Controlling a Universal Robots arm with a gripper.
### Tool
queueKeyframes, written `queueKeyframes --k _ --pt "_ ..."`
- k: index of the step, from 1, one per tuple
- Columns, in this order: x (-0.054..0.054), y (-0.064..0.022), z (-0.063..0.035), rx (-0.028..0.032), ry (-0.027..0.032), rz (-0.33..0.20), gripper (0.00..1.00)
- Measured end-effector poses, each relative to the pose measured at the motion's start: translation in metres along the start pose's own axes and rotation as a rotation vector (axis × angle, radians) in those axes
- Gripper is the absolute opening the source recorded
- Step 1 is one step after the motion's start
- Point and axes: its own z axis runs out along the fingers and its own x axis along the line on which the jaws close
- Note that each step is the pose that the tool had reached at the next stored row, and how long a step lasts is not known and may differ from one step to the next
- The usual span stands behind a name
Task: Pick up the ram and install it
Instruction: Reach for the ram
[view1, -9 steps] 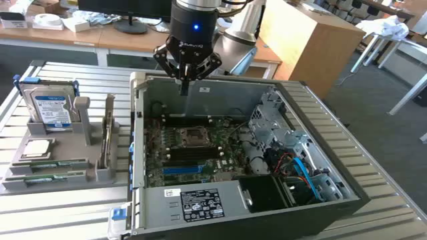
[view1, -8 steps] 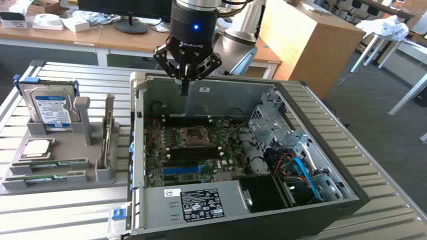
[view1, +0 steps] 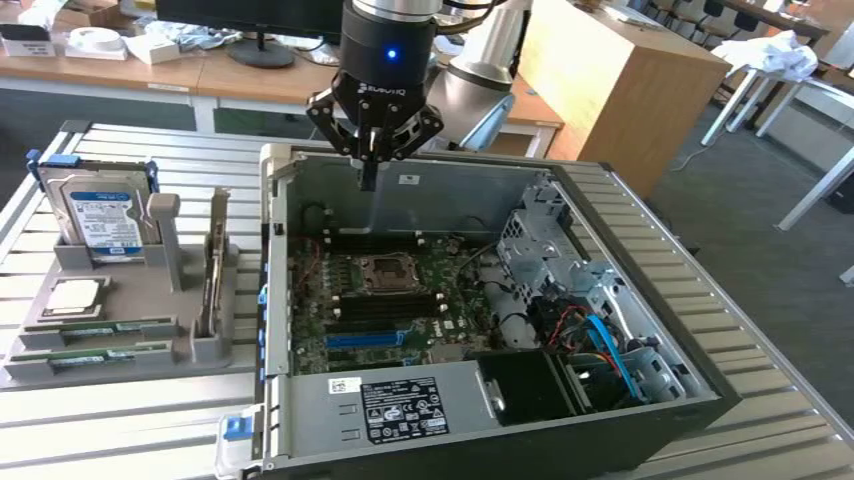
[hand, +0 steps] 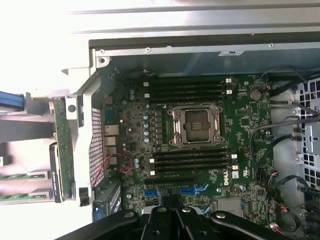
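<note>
Count: one gripper (view1: 370, 178), one open case (view1: 454, 190), one holder (view1: 200, 350), one hard drive (view1: 104, 218), one processor (view1: 74, 295), and two ram (view1: 104, 329) sticks.

Gripper: it hangs above the motherboard and points down into the case. Its fingers are pressed together with nothing between them. It touches no part.

Ram: both sticks lie flat, one beside the other, in grooves of the holder. The holder stands on the desk (view1: 134, 430) just outside the case wall on the exterior view's left. Both sticks are well apart from the gripper.

Other items in the holder: the hard drive stands upright at the end farthest from the case's power supply (view1: 400, 405). The processor lies flat between the drive and the ram. One green board (view1: 214, 265) stands on edge on the side nearest the case; its type cannot be told.

Inside the case: one motherboard (hand: 240, 125) with one open socket (hand: 196, 126) and two banks of long black slots, one on each side of the socket.

Obstructions: the case wall stands between the holder and the motherboard. Red, blue and black cables (view1: 607, 335) crowd the side by the drive cage (view1: 534, 235).
</note>
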Motion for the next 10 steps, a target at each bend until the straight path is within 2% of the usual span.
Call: queueKeyframes --k 10 --pt "0.0004 0.0 0.0 -0.0001 -0.0003 0.0 0.1"
